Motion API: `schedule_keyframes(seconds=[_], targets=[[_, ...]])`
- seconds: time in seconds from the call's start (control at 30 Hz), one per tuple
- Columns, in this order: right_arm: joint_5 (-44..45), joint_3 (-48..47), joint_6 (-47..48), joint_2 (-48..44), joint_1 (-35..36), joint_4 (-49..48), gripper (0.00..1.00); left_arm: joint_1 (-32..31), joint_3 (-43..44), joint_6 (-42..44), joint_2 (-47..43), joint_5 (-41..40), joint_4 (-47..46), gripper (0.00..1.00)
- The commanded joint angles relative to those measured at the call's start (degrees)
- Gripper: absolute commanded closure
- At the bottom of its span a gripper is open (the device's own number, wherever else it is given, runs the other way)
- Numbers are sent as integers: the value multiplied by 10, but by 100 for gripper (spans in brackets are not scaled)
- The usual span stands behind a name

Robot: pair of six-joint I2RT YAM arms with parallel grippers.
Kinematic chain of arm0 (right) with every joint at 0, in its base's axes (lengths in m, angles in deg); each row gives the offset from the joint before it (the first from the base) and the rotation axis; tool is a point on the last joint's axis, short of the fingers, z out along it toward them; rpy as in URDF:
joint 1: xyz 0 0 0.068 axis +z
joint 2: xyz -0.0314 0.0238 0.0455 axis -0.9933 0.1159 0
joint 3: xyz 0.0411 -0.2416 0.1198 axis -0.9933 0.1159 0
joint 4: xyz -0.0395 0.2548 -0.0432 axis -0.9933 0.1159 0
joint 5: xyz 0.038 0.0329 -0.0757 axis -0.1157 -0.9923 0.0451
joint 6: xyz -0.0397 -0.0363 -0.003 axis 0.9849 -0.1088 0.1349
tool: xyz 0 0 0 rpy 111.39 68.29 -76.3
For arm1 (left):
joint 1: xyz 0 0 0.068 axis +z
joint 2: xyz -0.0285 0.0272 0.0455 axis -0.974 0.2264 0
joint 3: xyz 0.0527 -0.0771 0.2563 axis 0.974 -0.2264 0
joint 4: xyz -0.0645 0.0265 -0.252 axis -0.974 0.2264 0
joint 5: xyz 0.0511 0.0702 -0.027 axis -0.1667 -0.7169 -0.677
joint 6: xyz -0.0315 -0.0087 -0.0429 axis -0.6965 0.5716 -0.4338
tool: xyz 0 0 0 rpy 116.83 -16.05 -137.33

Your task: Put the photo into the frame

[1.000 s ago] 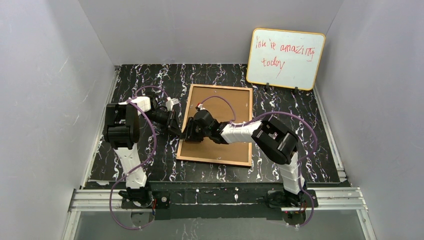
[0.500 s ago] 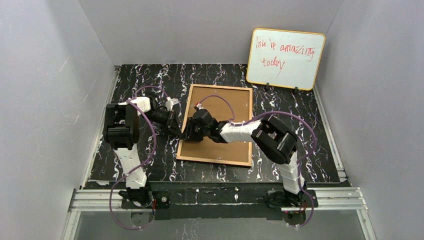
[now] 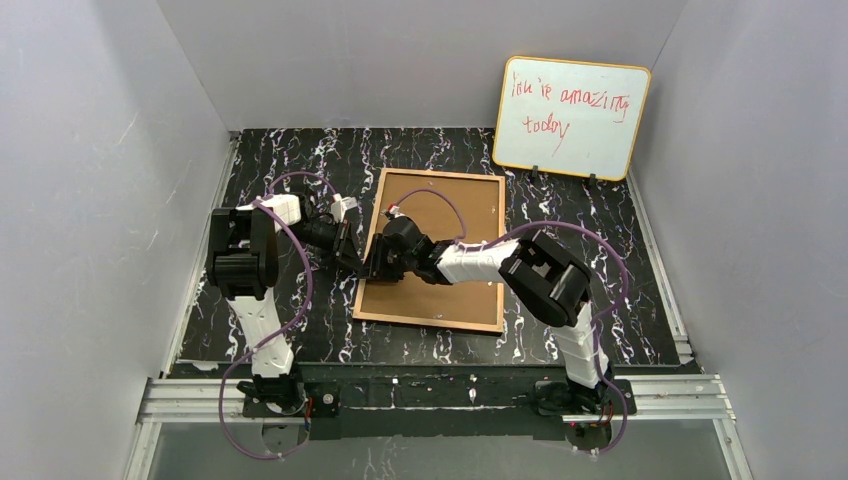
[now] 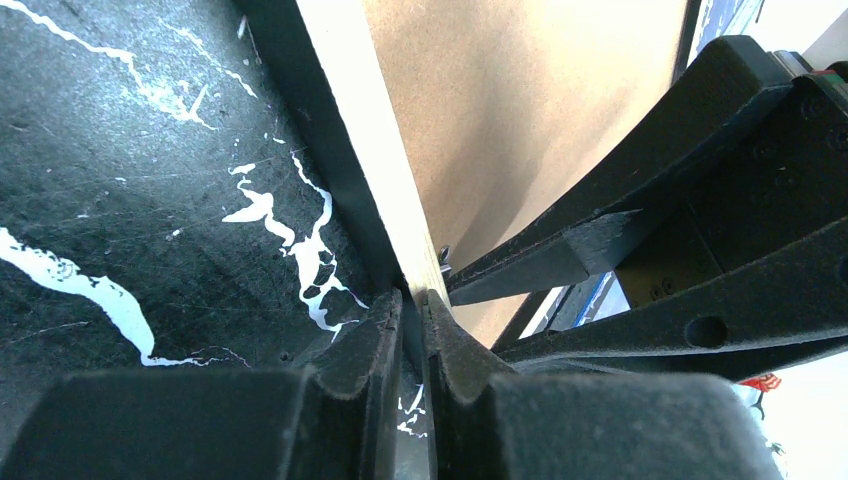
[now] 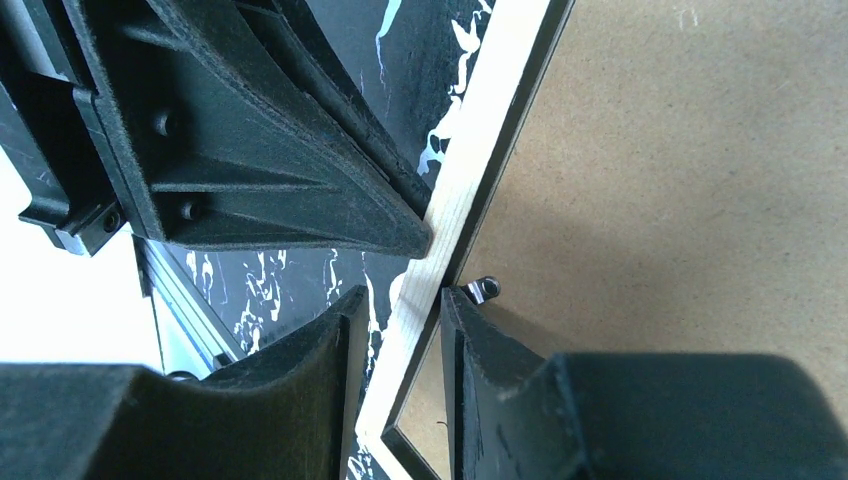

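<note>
The frame [image 3: 430,322] lies face down on the table, tan back rails up, with the brown backing panel [image 3: 470,215] inside it. The photo is hidden. My left gripper [image 3: 352,262] and right gripper [image 3: 375,268] meet at the frame's left rail. In the left wrist view the left gripper [image 4: 412,298] is nearly shut, its tips nipping the outer edge of the rail [image 4: 362,130]. In the right wrist view the right gripper [image 5: 395,300] is open and straddles the rail [image 5: 515,80]. Its inner finger touches the rail's inside edge beside a small metal tab [image 5: 487,289].
An orange-edged whiteboard [image 3: 570,118] with red writing leans on the back wall at the right. Grey walls close in the black marbled table [image 3: 280,160] on three sides. The right arm reaches across the backing panel [image 5: 680,180].
The right arm has shifted slightly left and away along the left rail. The left arm and the frame have not visibly moved.
</note>
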Motion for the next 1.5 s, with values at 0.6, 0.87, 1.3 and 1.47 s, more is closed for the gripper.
schedule_keyframes(seconds=[0.6,0.87,1.3,1.47], targets=[[-23,103,-34,-86,-8,-89,53,-13,1,30,-13,-21,22,95],[-7,80,-30,-50,-8,-73,55,-14,-5,29,-12,-14,18,96],[15,59,-37,-17,-7,-63,58,-14,-15,29,-10,-9,12,97],[22,42,-36,-5,-7,-54,62,-13,-14,30,-12,-8,12,97]])
